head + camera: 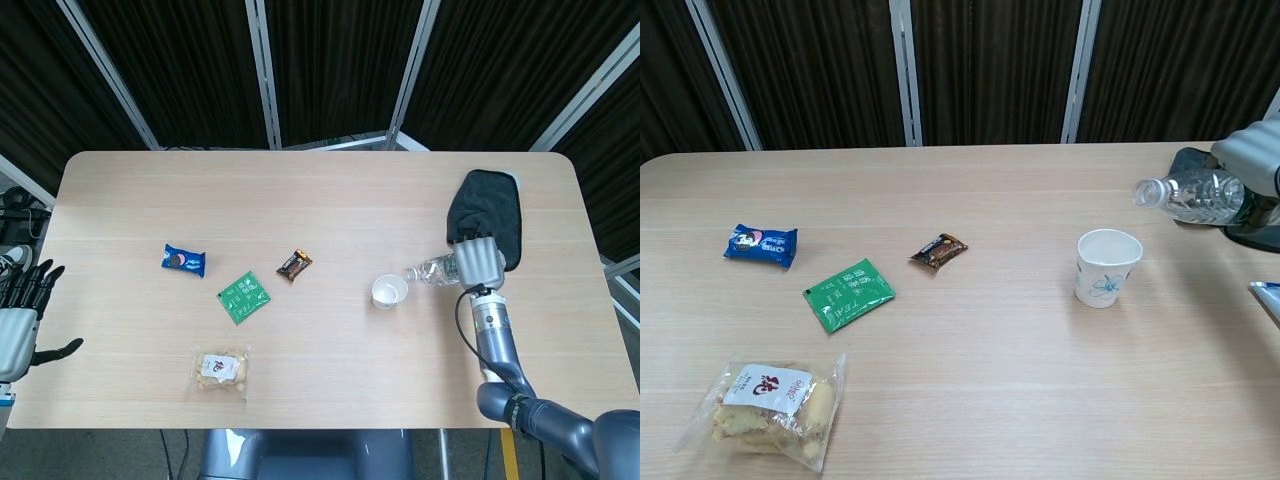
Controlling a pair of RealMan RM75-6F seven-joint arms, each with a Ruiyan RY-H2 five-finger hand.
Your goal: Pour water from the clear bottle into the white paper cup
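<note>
Now gripping the clear bottle (1196, 195) in the right hand (478, 261), tipping its uncapped mouth leftward toward the white paper cup (1107, 267), still needing to reach over the rim; left hand (20, 312) idling open, holding nothing.

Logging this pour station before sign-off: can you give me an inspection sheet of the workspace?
Surface: pale wooden table.
Job's things: clear plastic bottle tipped near level, mouth toward white paper cup, which stands upright.
Clutter: blue snack packet, green sachet, brown candy bar, clear biscuit bag, dark cloth.
Hands: right hand grips bottle; left hand holds nothing, off table.
Cables: black one looping along right arm, others on floor below table's near edge.
Surroundings: black curtains.
</note>
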